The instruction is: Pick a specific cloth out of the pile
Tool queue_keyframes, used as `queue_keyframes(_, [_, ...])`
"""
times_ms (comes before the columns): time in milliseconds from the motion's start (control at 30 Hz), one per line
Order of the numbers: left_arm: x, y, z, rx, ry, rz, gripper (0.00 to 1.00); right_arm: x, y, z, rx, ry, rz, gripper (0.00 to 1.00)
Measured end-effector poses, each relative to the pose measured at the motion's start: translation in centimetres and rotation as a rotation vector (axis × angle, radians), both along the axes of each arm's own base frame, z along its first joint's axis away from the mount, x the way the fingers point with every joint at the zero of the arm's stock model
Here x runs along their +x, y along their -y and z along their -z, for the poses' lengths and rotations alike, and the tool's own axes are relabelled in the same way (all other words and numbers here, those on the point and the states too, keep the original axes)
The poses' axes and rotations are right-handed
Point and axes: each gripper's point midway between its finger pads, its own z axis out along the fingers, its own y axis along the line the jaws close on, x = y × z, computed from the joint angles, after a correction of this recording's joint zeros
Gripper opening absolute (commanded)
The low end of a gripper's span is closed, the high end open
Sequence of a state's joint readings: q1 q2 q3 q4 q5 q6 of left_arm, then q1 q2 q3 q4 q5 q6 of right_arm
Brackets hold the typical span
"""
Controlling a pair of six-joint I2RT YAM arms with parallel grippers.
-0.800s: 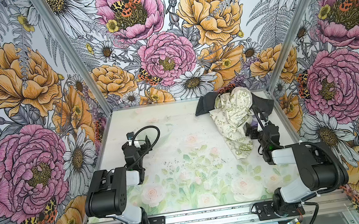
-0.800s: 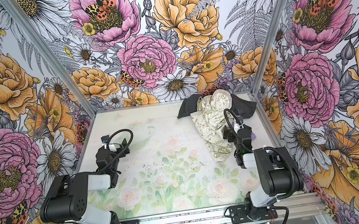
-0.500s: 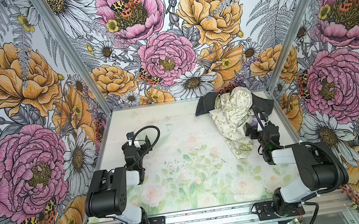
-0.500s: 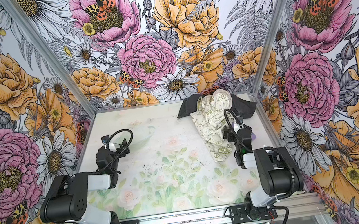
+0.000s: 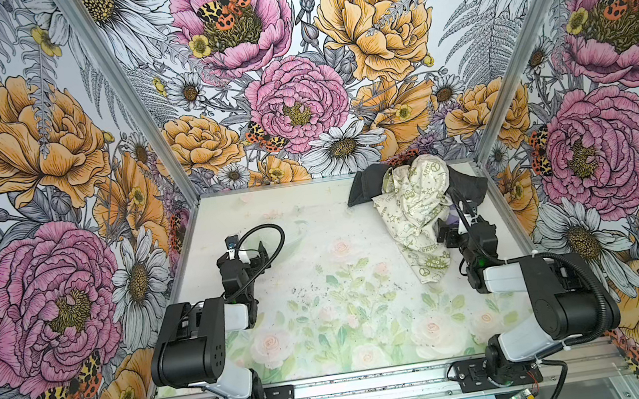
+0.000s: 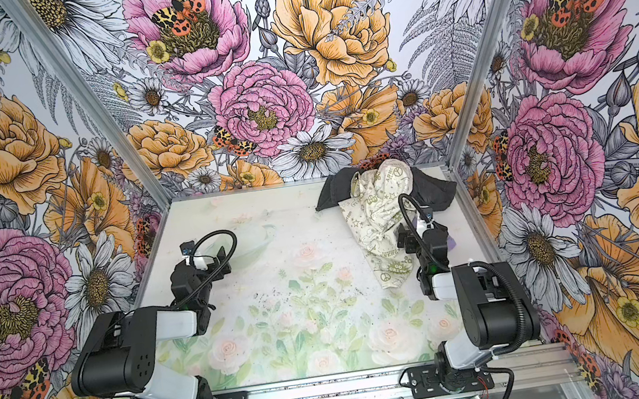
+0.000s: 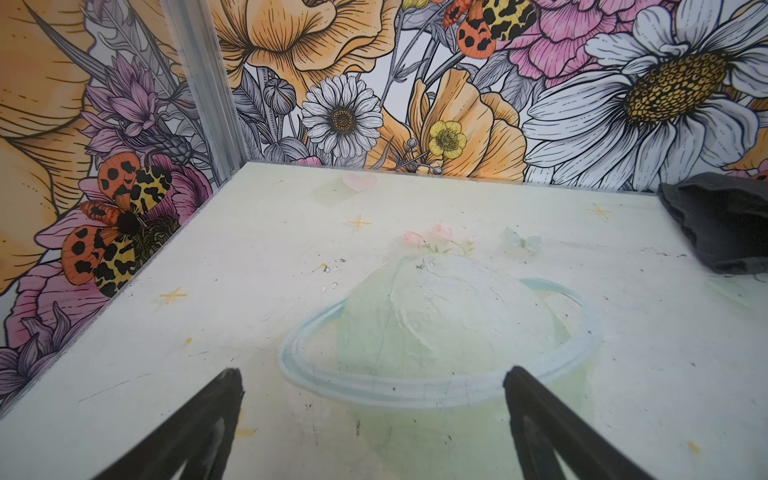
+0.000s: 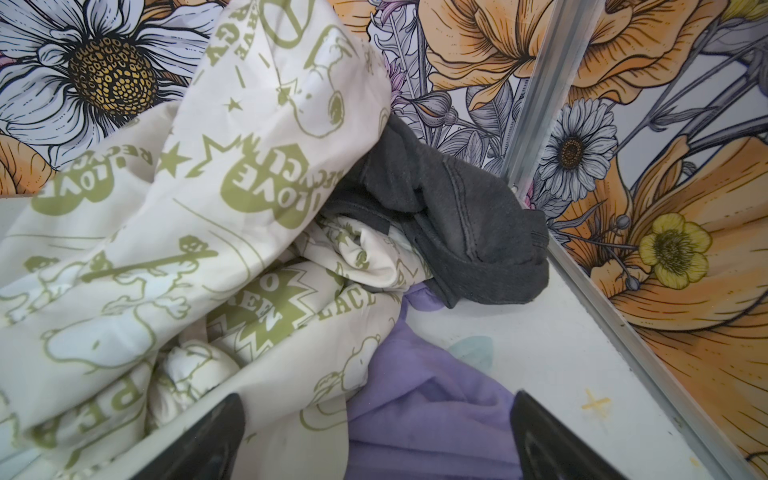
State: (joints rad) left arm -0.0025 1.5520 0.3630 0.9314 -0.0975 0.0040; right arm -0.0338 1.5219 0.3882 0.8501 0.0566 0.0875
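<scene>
Left wrist view: the left gripper [image 7: 372, 374] hangs over bare worktop [image 7: 291, 257], jaws spread wide with nothing between them. A fold of the black cloth [image 7: 723, 224] lies against the back wall. In both top views the pile [image 5: 414, 196] sits in the far right corner — the cream cloth [image 5: 416, 213] is draped on top and trails toward the near side, its green print reading "ENERGY" and "GO GREEN". The right wrist view adds "LOVE" and "PEACE". There the right gripper [image 8: 376, 399] is wide and empty, poised over the cloth [image 8: 428, 386] — lavender, lying on the worktop under the cream cloth's edge, near the right wall. Most of it is buried, so its long axis cannot be told.
</scene>
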Motion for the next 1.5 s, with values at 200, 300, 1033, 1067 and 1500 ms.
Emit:
queue_keyframes(200, [0.0, -0.1, 0.0, 0.000, 0.000, -0.004, 0.99, 0.0, 0.0, 0.0, -0.010, -0.001, 0.020, 0.99])
queue_keyframes(300, [-0.1, -0.3, 0.1, 0.013, -0.016, -0.037, 0.99, -0.4, 0.4, 0.1, -0.023, -0.023, 0.053, 0.99])
queue_keyframes(1033, [-2.9, 2.4, -15.9, 0.022, 0.086, -0.087, 0.99, -4.0, 3.3, -10.2, 0.057, -0.158, 0.266, 1.00])
queue_keyframes(1067, [-3.2, 2.4, -16.5, 0.015, 0.085, -0.084, 0.99, -4.2, 3.5, -10.5, 0.063, -0.172, 0.263, 0.99])
queue_keyframes(1500, [-5.8, 6.0, -17.2, -0.197, -0.089, -0.001, 0.99, -5.0, 2.9, -8.3, 0.215, -0.381, 0.177, 1.00])
